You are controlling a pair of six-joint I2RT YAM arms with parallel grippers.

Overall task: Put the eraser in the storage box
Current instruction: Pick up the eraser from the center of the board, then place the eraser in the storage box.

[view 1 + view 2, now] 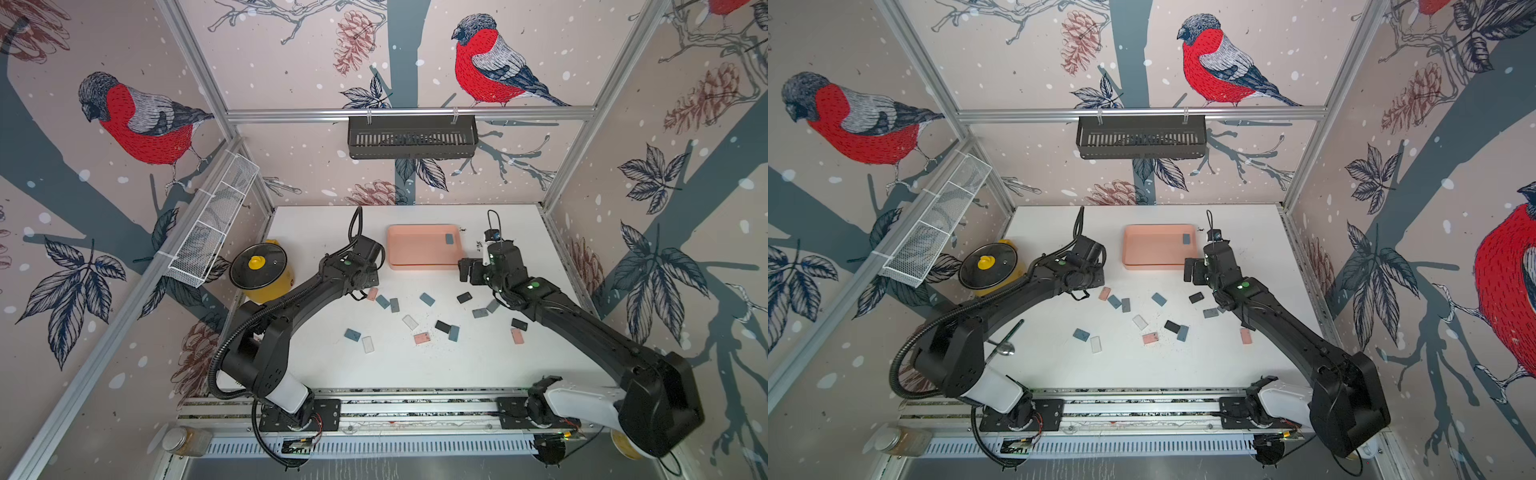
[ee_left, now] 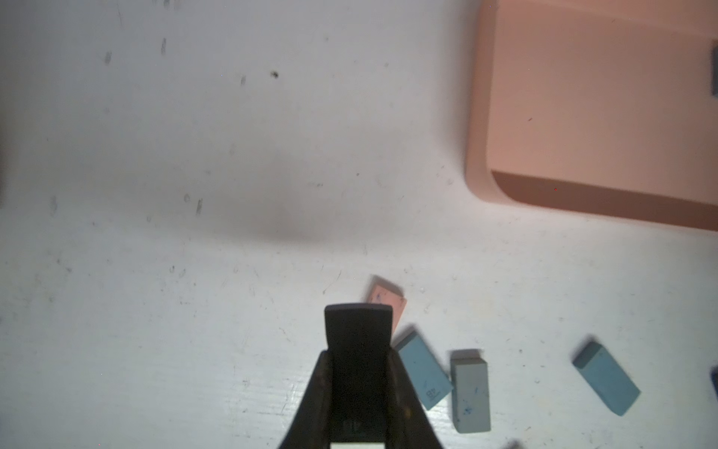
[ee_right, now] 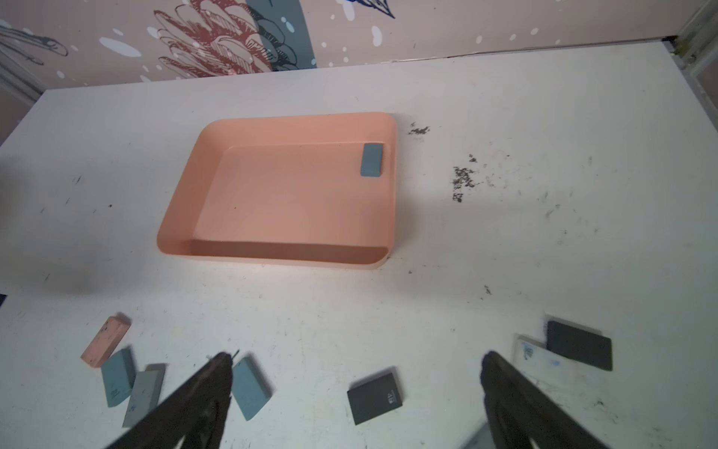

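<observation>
Blue-grey eraser (image 1: 449, 238) lies flat inside storage box (image 1: 411, 249), in the far right corner, close against the right wall. Nothing else rests in the box.

Storage box sits on white table (image 1: 415, 370), toward the back, between the 2 arms. In front of it more than 10 loose erasers (image 1: 427, 299) in pink, blue, grey, white and black lie scattered flat on the tabletop, all outside the box. Dark crumbs dot the surface around them.

Left gripper (image 2: 358, 311): close over the table at the left end of the scatter, jaws closed on a black eraser. The eraser is pinched between them. Pink eraser (image 2: 386, 301) lies just beside the fingertips, partly hidden behind them. Next to it a blue eraser (image 2: 421, 369) and a grey eraser (image 2: 470, 390) lie side by side, nearly touching.

Right gripper (image 3: 353, 355): jaws spread wide, holding nothing, near the box's front right corner. Black eraser (image 3: 375, 396) lies on the table and shows between the 2 fingers in the right wrist view.

Surroundings: yellow pot (image 1: 266, 286) with a dark glass lid stands at the table's left edge. Black slotted basket (image 1: 411, 137) hangs from the rear rail. White mesh basket (image 1: 214, 224) hangs along the left rail.
</observation>
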